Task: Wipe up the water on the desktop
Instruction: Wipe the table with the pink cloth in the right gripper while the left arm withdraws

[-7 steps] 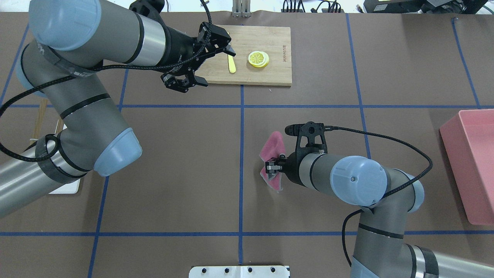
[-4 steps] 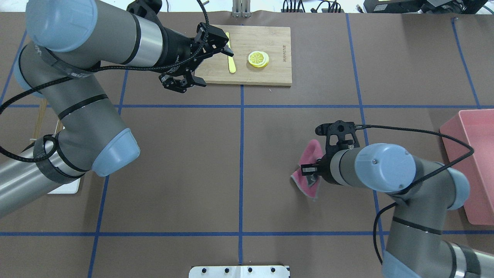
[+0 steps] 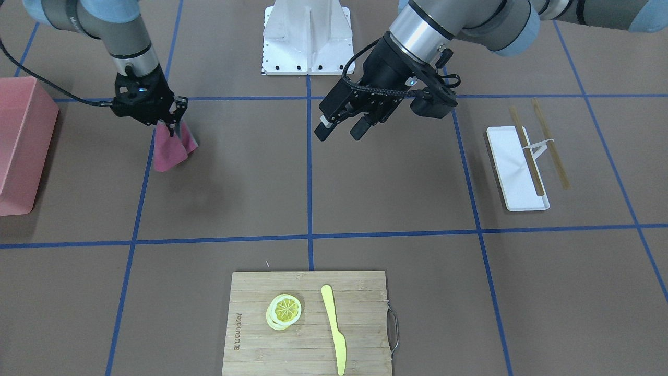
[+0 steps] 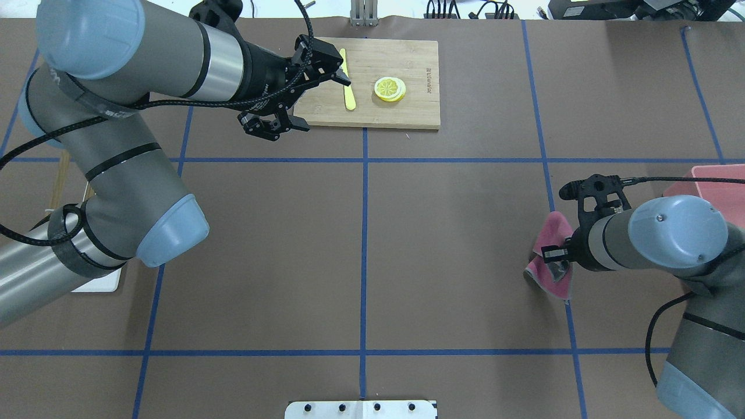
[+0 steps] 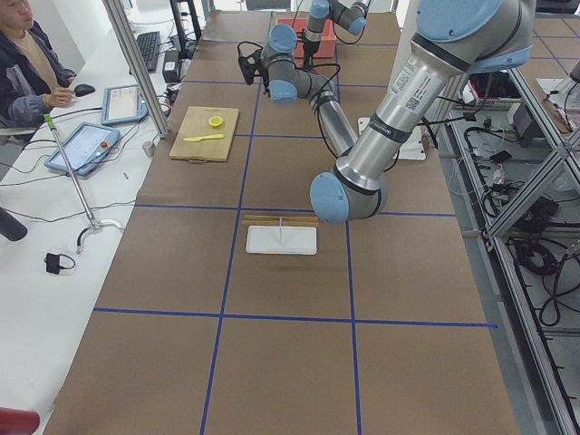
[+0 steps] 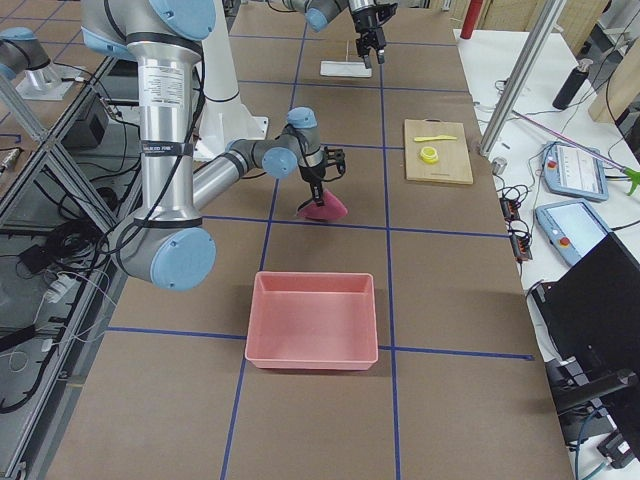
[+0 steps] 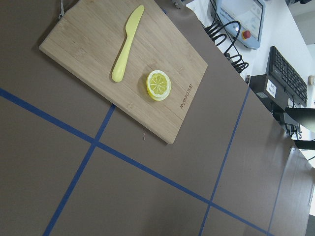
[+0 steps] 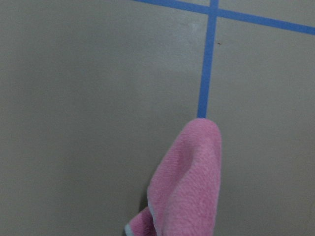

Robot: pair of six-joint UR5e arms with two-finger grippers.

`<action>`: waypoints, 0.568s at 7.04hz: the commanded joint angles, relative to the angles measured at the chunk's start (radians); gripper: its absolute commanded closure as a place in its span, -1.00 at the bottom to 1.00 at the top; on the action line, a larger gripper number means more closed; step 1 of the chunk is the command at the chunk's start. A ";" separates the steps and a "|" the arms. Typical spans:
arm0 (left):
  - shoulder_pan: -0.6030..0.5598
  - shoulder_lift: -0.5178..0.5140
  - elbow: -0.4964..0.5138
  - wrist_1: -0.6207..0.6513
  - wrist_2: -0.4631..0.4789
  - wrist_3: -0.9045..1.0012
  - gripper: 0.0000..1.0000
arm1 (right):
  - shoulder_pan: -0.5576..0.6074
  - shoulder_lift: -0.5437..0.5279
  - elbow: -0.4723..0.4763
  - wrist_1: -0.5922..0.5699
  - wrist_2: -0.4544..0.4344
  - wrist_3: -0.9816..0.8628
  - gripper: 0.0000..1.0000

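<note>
The desktop (image 4: 454, 244) is brown with blue tape lines; I see no water on it. My right gripper (image 4: 556, 260) is shut on a pink cloth (image 4: 553, 235) that trails on the desktop across a blue line. The cloth also shows in the front view (image 3: 169, 149), the exterior right view (image 6: 322, 208) and the right wrist view (image 8: 189, 182). My left gripper (image 4: 320, 100) is open and empty, hovering above the desktop short of the cutting board; the front view (image 3: 339, 134) shows its jaws apart.
A bamboo cutting board (image 4: 407, 107) at the back holds a lemon slice (image 4: 389, 88) and a yellow knife (image 4: 349, 93). A pink bin (image 3: 21, 141) stands at my far right. A white tray with chopsticks (image 3: 516, 167) lies at my left.
My right gripper has dragged the pink cloth to the right across the desktop, from near the centre line toward the pink bin. The left arm has barely moved.
</note>
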 commanded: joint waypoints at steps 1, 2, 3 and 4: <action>-0.012 0.083 -0.041 0.003 0.000 0.116 -0.95 | -0.056 0.288 -0.092 -0.204 -0.003 0.102 1.00; -0.042 0.171 -0.076 0.001 -0.002 0.230 -0.94 | -0.116 0.379 -0.149 -0.209 -0.012 0.197 1.00; -0.087 0.210 -0.075 0.003 -0.033 0.298 -0.94 | -0.154 0.474 -0.218 -0.208 -0.020 0.287 1.00; -0.154 0.235 -0.070 0.003 -0.101 0.349 -0.94 | -0.187 0.551 -0.281 -0.206 -0.052 0.349 1.00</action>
